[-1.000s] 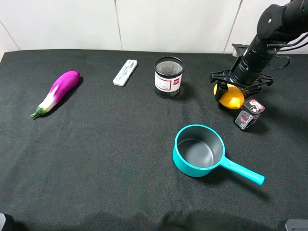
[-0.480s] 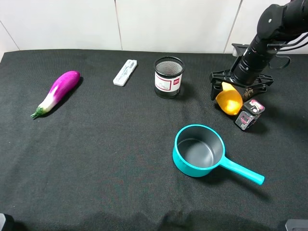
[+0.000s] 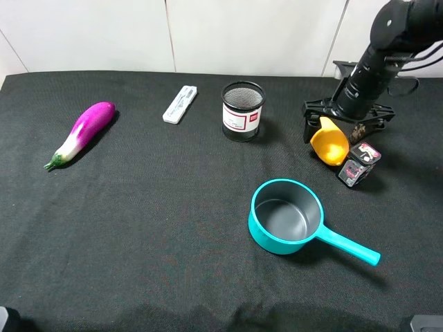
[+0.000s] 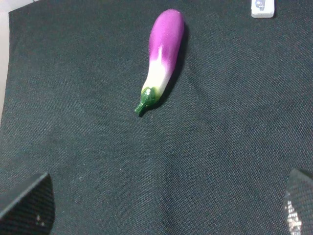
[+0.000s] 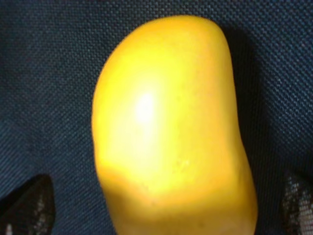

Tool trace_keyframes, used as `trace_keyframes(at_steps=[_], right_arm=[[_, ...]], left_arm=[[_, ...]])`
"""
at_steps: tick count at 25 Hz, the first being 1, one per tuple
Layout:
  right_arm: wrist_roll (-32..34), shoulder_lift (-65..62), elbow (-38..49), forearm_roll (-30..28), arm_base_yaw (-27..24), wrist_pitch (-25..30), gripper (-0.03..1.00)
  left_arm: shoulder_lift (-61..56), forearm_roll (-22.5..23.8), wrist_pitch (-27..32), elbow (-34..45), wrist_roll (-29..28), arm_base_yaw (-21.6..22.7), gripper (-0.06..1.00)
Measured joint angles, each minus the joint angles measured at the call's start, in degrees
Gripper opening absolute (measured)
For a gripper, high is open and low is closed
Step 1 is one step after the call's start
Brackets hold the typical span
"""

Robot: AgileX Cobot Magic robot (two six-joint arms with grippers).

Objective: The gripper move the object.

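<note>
The object, a smooth yellow-orange mango, lies on the black cloth at the right rear. It fills the right wrist view. My right gripper hangs just above it, open, with its fingers wide apart on either side of the fruit and not gripping it. In the right wrist view, the right gripper shows only its fingertips at the frame's corners. My left gripper is open and empty over bare cloth, short of the eggplant.
A small pink-and-black item stands right beside the mango. A teal saucepan sits in front of it, handle pointing right. A mesh cup and a white flat item are at the rear. The eggplant lies far left.
The mango has gone from sitting round between the right fingers to lying tilted on the cloth. The right arm has risen slightly. Nothing else moved.
</note>
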Motion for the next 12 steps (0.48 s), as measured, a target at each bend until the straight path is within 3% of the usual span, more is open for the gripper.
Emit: trace_keyframes(at_steps=[12], right_arm=[[-0.69, -4.42, -3.13, 0.01, 0.0, 7.08, 0.69]], left_arm=[[0.0, 0.0, 0.0, 0.0, 0.0, 0.0, 0.99]])
